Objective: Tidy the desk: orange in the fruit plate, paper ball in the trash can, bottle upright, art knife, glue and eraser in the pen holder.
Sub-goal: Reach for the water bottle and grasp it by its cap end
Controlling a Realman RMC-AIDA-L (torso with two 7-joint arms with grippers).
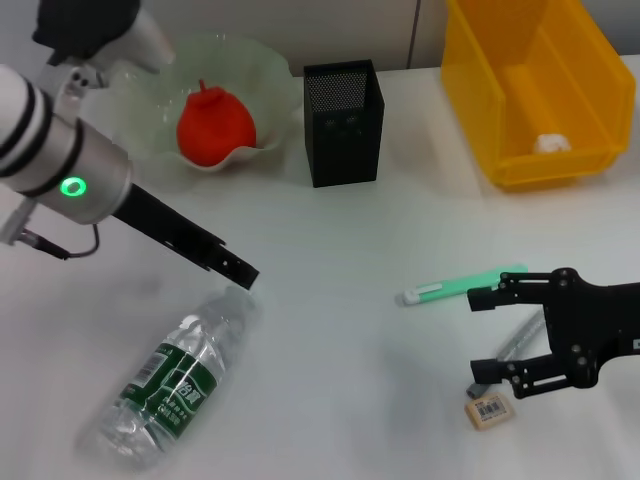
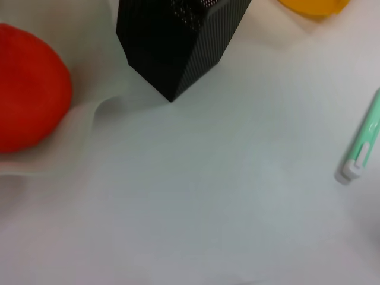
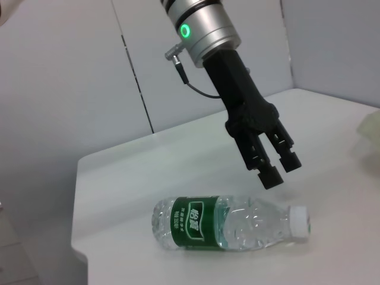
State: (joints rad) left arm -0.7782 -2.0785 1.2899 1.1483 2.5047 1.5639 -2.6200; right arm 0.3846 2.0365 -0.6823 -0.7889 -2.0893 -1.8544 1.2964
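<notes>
Small beige rectangular eraser [image 1: 489, 411] with white barcode sticker flat on white table [image 1: 340, 330] at near edge, just beside lower finger of right gripper [image 1: 480, 335]; black right gripper low over table on right side, fingers spread wide, holding nothing

Mint-green art knife [image 1: 462, 286] with white end lying flat just beyond upper finger; grey stick-like item [image 1: 515, 340] between the fingers, too hidden to identify

Small clear plastic water bottle [image 1: 165, 385] with dark green label and white cap lying on its side near left front, cap end toward table centre

Left gripper [image 3: 274, 161] black, hovering just above bottle's cap end, not touching in right wrist view, fingers spread wide, nothing held; silver arm with green ring light reaching in from left

Red-orange lumpy orange [image 1: 214, 124] sitting inside pale green translucent fruit plate [image 1: 262, 62] with wavy rim, far left

Square black mesh pen holder [image 1: 343, 122] upright just right of plate, apart from it

Bright yellow plastic trash can [image 1: 535, 90] at far right, white wrinkly paper ball [image 1: 551, 143] resting inside on its bottom
</notes>
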